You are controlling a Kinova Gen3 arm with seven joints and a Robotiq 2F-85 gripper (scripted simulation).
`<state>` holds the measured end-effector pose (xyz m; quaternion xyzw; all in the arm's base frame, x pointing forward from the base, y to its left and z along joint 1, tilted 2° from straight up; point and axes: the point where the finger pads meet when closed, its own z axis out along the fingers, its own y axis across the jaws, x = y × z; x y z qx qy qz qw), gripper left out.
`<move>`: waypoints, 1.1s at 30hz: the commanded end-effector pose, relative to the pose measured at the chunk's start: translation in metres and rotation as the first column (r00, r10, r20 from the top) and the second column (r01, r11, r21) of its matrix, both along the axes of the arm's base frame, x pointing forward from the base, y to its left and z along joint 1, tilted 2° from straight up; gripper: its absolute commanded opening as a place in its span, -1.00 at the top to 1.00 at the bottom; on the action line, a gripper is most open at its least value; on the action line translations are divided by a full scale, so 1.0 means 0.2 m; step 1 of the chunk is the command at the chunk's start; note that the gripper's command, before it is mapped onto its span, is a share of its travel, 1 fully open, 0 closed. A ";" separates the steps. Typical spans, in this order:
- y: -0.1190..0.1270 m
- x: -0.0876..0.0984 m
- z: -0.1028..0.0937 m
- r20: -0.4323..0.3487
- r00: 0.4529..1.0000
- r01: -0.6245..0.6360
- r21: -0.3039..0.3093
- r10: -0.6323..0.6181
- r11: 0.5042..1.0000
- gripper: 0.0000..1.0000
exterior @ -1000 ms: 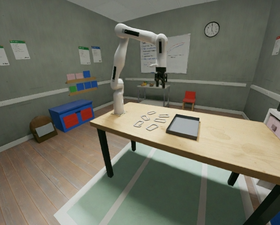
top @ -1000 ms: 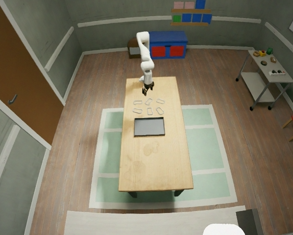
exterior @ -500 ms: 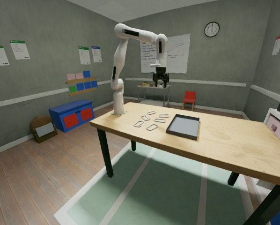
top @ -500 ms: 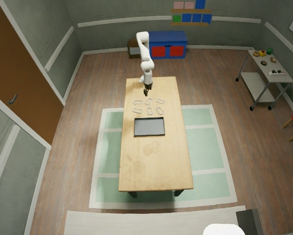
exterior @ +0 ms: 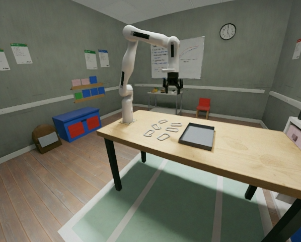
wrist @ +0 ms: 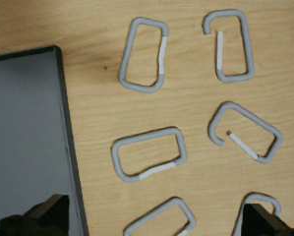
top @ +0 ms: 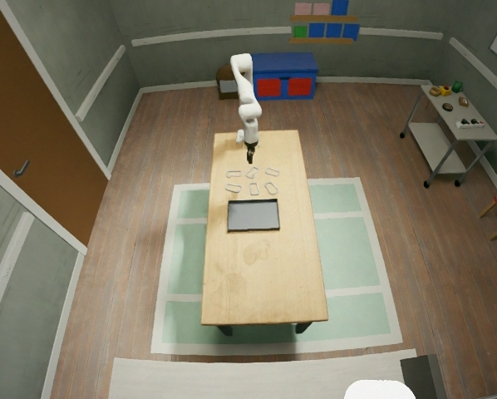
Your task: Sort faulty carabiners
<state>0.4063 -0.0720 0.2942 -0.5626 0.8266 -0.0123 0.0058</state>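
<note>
Top view: one white arm (top: 245,92) (exterior: 130,57), its gripper (top: 250,155) (exterior: 172,91) (wrist: 155,219) above the table (top: 266,292) (exterior: 239,135) (wrist: 94,118); six grey carabiners, two rows, beside the tray (top: 253,230) (exterior: 196,146) (wrist: 71,133).

Exterior view: gripper pointing down, fingers wide apart, nothing between them; carabiners lying on the table, outside the tray.

Wrist view: two carabiners with gates standing inward, an upright one (wrist: 248,46) and a slanted one (wrist: 255,118); three others, gates closed; one partly hidden by a finger, gate cannot be told.
</note>
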 end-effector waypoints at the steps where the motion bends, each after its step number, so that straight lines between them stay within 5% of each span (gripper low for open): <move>1: 0.00 0.00 0.00 0.003 0.985 -0.172 0.006 0.172 0.985 -1.00; 11: 0.00 0.00 0.00 0.003 0.985 -0.172 0.006 0.172 0.985 -1.00; 12: -0.15 -0.16 -0.19 0.003 0.985 -0.174 0.006 0.174 0.985 -1.00; 28: -0.15 -0.16 -0.19 0.003 0.985 -0.174 0.006 0.174 0.985 -1.00; 29: -0.29 -0.32 -0.39 0.003 0.984 -0.177 0.006 0.176 0.984 -1.00; 33: -0.29 -0.32 -0.39 0.003 0.984 -0.177 0.006 0.176 0.984 -1.00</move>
